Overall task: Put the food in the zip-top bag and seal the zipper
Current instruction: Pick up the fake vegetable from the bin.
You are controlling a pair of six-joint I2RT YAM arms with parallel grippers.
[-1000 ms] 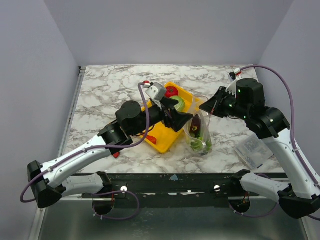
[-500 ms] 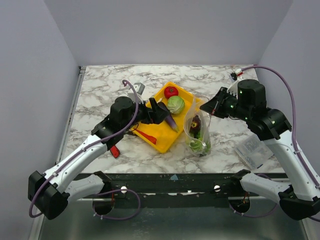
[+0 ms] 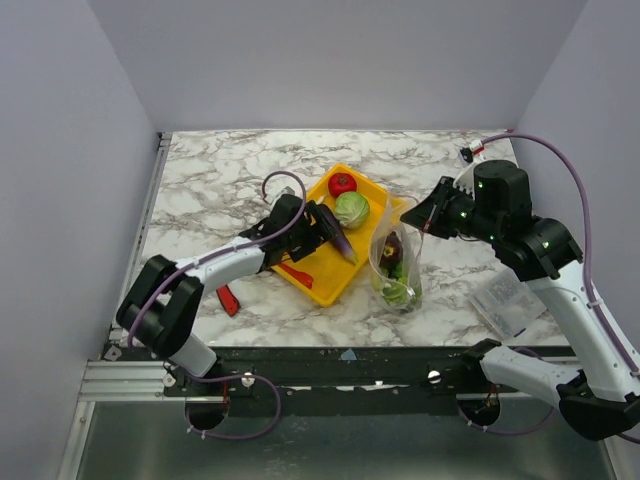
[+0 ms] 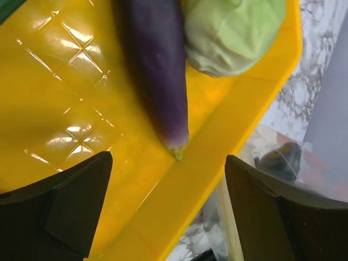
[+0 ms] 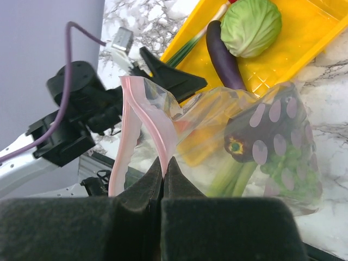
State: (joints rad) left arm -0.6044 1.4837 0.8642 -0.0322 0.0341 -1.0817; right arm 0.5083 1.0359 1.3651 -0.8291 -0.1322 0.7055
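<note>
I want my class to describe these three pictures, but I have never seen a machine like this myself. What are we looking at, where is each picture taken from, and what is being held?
This is a robot with a left arm and a right arm, fixed at the near edge of a marble-patterned table. Each arm ends in a two-finger gripper.

The wide picture comes from a camera above and behind the arms. The other two come from cameras on the wrists.

A yellow tray on the table holds a tomato, a cabbage and a purple eggplant. The left gripper hangs open above the eggplant and holds nothing.

The right gripper is shut on the pink zipper strip of a clear zip-top bag. Some vegetables are already inside the bag. A small clear packet lies nearby.
</note>
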